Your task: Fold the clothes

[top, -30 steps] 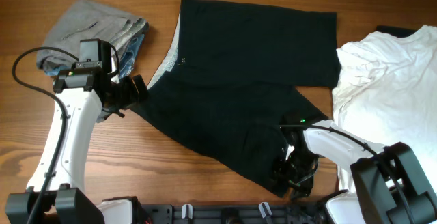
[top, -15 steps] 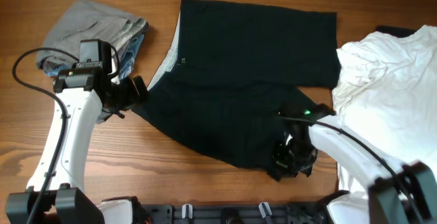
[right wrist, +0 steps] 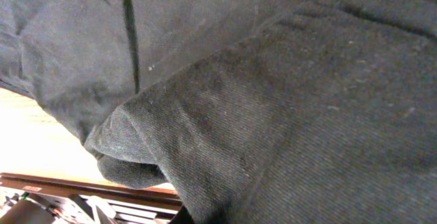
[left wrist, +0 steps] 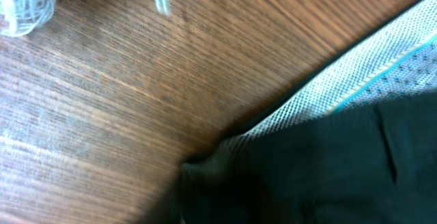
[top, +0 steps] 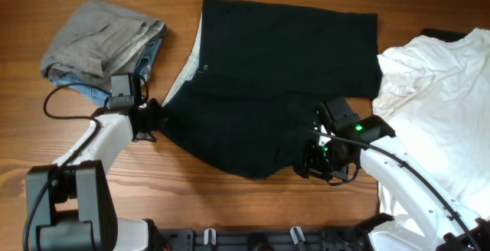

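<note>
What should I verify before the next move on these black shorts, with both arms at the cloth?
1. Left gripper at the waist corner of the black shorts: ok.
2. Left grip closed on cloth: cannot tell, fingers hidden.
3. Right gripper at the lower leg hem: ok, the hem is bunched and raised off the table.
4. Right grip closed: ok, though cloth covers the wrist view.
5. Grey garment apart from the shorts: ok.
6. White T-shirt clear of the shorts: not ok, it meets their right edge.
</note>
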`<control>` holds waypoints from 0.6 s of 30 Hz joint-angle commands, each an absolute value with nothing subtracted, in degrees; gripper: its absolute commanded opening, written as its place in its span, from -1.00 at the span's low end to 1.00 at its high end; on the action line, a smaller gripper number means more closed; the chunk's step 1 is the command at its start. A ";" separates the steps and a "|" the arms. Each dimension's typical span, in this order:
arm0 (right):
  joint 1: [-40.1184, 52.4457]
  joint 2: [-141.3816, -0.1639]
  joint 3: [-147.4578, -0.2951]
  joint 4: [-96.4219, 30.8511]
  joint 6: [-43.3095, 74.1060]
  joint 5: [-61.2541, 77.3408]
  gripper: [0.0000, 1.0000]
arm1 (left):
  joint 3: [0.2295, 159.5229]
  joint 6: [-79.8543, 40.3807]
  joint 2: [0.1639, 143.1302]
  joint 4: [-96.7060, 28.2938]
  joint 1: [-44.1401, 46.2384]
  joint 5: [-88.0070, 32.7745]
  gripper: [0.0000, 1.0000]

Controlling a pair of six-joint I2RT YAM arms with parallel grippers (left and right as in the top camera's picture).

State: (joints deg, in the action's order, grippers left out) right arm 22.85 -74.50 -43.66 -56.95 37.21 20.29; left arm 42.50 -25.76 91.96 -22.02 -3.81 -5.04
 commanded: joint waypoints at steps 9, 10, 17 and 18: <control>22.81 -70.76 -65.30 -72.71 36.62 6.09 -0.91 | 54.39 -26.46 82.37 -58.87 -6.66 0.78 -0.92; 22.81 -70.11 -68.95 -74.19 36.62 5.69 -0.91 | 57.34 -26.46 79.00 -63.66 -6.90 0.75 -0.92; 21.54 -70.13 -79.57 -66.63 39.64 -8.69 -0.91 | 63.59 -28.75 63.20 -63.29 -6.46 -2.85 -0.92; 20.60 -71.07 -79.55 -64.23 39.59 -9.06 -0.92 | 63.55 -28.75 63.37 -59.11 -5.50 -3.86 -0.92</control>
